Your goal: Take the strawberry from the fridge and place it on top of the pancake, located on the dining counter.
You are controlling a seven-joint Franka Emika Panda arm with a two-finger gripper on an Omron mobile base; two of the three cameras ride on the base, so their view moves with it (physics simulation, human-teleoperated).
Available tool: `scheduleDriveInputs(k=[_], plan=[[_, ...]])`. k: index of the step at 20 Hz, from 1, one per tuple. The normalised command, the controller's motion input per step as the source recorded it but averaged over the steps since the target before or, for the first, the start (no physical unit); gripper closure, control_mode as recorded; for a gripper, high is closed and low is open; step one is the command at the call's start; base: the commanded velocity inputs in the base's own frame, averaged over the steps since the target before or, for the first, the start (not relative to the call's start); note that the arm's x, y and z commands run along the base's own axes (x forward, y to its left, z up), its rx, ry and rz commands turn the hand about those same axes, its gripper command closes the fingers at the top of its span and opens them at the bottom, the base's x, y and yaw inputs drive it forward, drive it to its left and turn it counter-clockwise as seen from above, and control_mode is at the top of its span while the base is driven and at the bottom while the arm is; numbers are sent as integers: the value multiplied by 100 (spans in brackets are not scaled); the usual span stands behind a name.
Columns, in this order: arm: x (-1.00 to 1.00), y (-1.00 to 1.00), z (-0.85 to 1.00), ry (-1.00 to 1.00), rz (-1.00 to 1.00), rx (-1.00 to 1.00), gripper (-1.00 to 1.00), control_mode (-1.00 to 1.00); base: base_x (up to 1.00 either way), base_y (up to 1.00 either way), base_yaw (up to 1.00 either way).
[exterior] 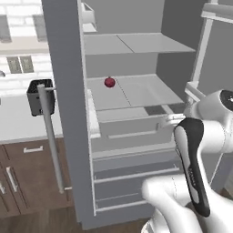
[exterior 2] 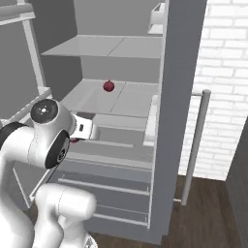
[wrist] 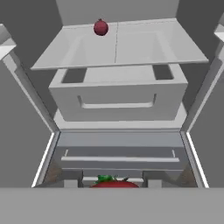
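The fridge [exterior: 68, 113] stands open. In front of its pale inner drawer [wrist: 117, 98], the hand [wrist: 114, 183] grips the strawberry [wrist: 114, 183], red with green leaves, between its narrow fingers. Above the drawer, a dark red fruit [exterior: 109, 82] rests on the shelf [exterior: 136, 93].

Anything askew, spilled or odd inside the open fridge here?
Nothing stands out. The fridge stands open with level shelves, a dark red fruit sits upright on the middle shelf, and the strawberry lies between the hand's fingertips.
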Motion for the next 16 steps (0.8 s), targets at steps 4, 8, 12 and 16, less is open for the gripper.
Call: scheduleDriveInputs(k=[4,8,12,16], plan=[[0,0,0,0,0,0,100,100,-100,3,0],[0,0,0,0,0,0,100,100,-96,36,14],[0,0,0,0,0,0,100,100,-57,84,70],[0,0,0,0,0,0,100,100,-21,35,97]])
